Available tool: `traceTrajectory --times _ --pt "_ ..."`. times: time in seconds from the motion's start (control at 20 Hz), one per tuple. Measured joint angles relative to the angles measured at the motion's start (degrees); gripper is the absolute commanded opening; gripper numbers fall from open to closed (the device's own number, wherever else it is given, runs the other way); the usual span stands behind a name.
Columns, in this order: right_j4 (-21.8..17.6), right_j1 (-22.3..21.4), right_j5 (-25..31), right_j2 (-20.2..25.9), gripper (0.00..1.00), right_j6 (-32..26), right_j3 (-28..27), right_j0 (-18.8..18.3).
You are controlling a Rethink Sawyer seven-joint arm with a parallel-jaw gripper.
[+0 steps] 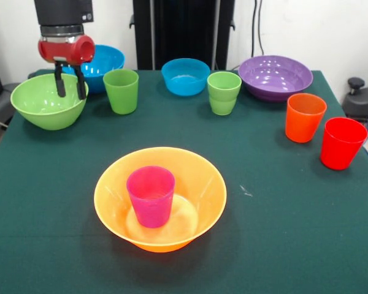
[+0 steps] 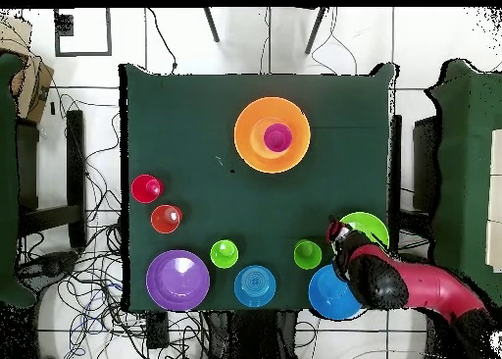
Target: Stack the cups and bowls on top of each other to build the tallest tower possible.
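Green-clothed counter (image 1: pixel 282 208): pink cup (image 1: pixel 151 196) upright in orange bowl (image 1: pixel 160 197) mid-counter. End effector (image 1: pixel 70 81) released, empty, apparently over green bowl (image 1: pixel 48 101) rim; bowl directly beneath.

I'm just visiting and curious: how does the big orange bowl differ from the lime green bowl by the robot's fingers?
The orange bowl is larger than the lime green bowl. The orange bowl holds an upright pink cup; the lime green bowl is empty. The orange bowl stands alone in the table's front middle, while the lime green bowl sits at the back edge, with the open gripper at its rim. Both are round, glossy and upright.
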Motion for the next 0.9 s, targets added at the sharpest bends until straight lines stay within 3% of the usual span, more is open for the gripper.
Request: traceTrajectory --times 0.9 --pt "-5.6 5.9 0.0 -2.0 1.0 0.0 -4.6 2.9"
